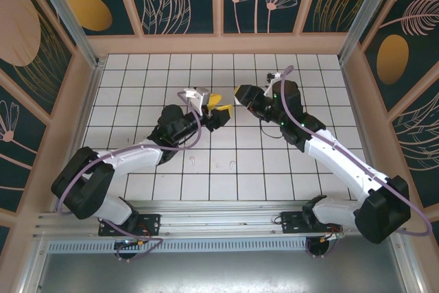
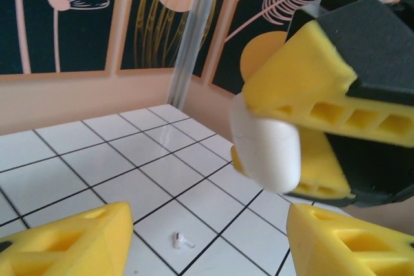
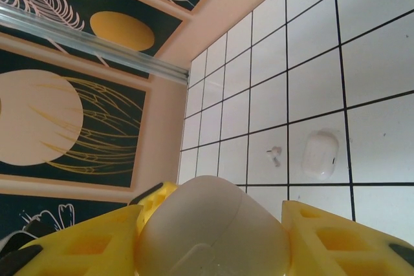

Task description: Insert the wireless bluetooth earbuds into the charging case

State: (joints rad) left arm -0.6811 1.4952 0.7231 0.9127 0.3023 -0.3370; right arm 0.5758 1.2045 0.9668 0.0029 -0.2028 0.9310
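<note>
My right gripper (image 3: 213, 240) is shut on a white rounded charging case (image 3: 213, 224), lid closed, held above the tiles. In the left wrist view that case (image 2: 268, 150) sits between the right gripper's yellow fingers (image 2: 304, 75). My left gripper (image 2: 210, 227) is open just below and in front of it, with nothing between its fingers. One tiny white earbud (image 2: 182, 242) lies on a tile beneath the left gripper. From above, the two grippers meet tip to tip, left (image 1: 218, 110) and right (image 1: 241, 94). Another earbud (image 3: 275, 154) lies next to a second white case (image 3: 320, 154) on the floor.
White tiled floor (image 1: 309, 169) with peach walls all round and a metal corner post (image 2: 194, 37). Small white bits (image 1: 193, 162) (image 1: 233, 165) lie on tiles in front of the left arm. Both arms reach to mid-floor.
</note>
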